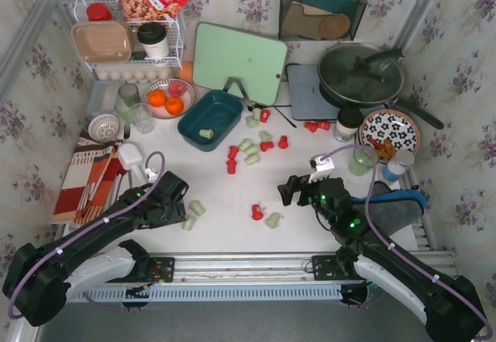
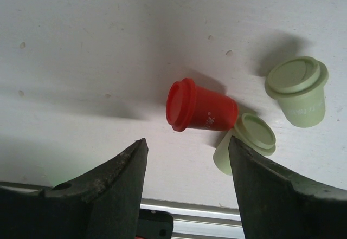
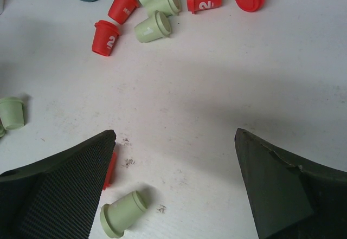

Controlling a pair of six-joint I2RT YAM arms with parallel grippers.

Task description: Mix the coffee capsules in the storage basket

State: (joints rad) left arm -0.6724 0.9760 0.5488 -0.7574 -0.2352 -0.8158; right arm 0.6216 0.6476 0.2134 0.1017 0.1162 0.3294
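Left end effector (image 2: pixel 187 147) has its fingers spread w/ nothing pinched. A red capsule (image 2: pixel 201 109) lies on its side just ahead of the tips. The pale green capsule (image 2: pixel 248 141) touching it is partly hidden behind one finger. Right end effector (image 3: pixel 174 141) is spread wide, also empty. A second red capsule (image 3: pixel 110 171) by its ribbed finger is mostly covered. Storage basket (image 1: pixel 221 109) sits well ahead of both, its corner cut off in the right wrist view, w/ one green capsule (image 1: pixel 205 133) inside. Most coffee capsules (image 1: pixel 249 148) lie scattered on the desk (image 1: pixel 232 198) between basket and end effectors.
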